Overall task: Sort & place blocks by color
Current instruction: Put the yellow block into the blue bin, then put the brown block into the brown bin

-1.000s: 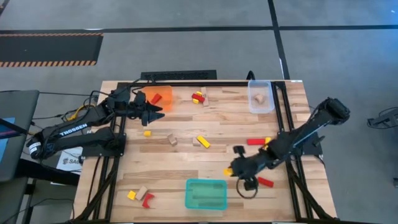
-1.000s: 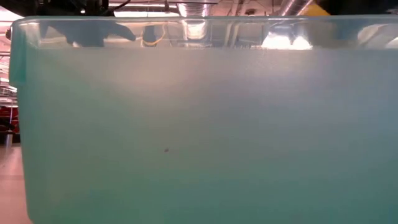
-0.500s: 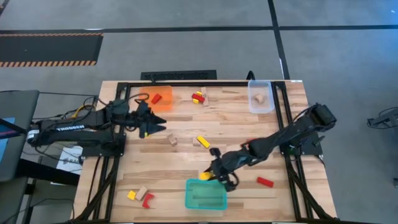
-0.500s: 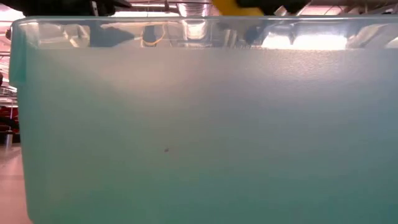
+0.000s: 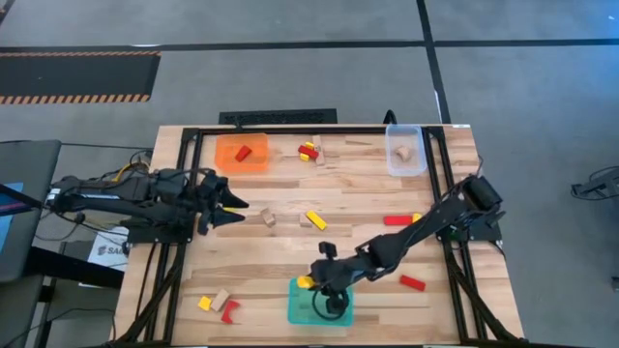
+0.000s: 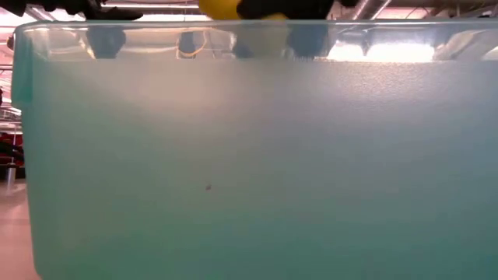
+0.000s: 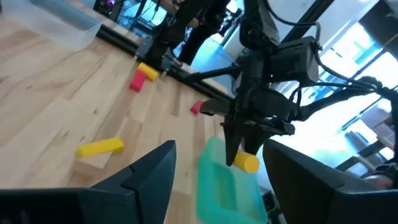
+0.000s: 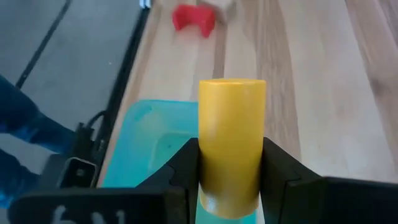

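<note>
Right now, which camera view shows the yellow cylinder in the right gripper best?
The right wrist view: the yellow cylinder fills it, clamped in the right gripper. The left wrist view shows it small, the high view a speck, the low view just its underside.

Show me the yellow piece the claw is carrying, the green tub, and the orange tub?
yellow cylinder block (image 8: 231,143), right wrist view, middle of its side.
teal tray (image 5: 306,311), high view, bare floor near its left wall.
orange tray (image 5: 224,155), high view, bare floor left of the red block.

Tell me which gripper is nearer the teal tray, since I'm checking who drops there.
The right. The right gripper holds a yellow cylinder right at the teal tray's edge; the left gripper is far off across the table, open and empty.
</note>
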